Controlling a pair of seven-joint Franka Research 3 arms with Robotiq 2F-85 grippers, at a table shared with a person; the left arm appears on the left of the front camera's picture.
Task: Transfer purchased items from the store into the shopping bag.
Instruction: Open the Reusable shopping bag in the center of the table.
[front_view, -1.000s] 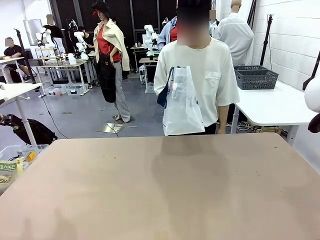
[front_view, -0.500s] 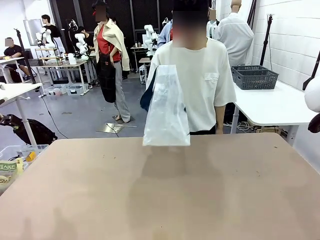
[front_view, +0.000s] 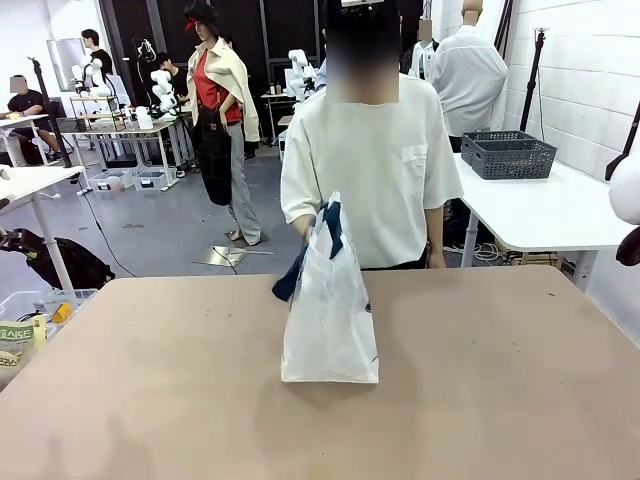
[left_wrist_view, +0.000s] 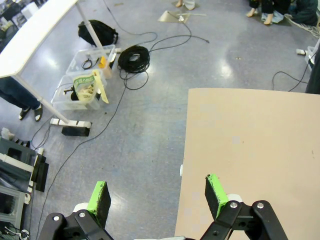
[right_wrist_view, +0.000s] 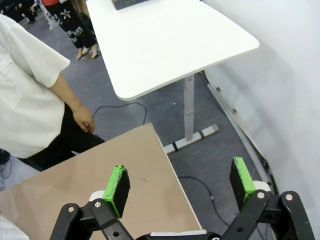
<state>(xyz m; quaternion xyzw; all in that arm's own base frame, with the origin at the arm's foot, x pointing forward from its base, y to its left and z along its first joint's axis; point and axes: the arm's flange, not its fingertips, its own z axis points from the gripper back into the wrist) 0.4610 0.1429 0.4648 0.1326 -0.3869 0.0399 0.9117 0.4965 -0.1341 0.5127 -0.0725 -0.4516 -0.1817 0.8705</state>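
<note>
The shopping bag (front_view: 330, 310) stands upright on the bench (front_view: 520, 380), near the middle and toward the far side. A person's hand (front_view: 304, 226) grips its dark straps from above, probably to stop the limp plastic slumping and to hold the mouth open for filling. The left gripper (left_wrist_view: 157, 197) hangs over the bench's edge with the floor below it; its jaws are released, spread wide with nothing between them. The right gripper (right_wrist_view: 181, 179) hovers above the bench's corner beside a white table (right_wrist_view: 165, 45), jaws likewise released and empty. Both arms sit back at the sides, which leaves the person room to set the bag. Grey lattice baskets (front_view: 510, 155) rest on that white table, well apart from the bag; whether either is the store, I cannot tell. Loading has not yet begun, by my judgement.
</note>
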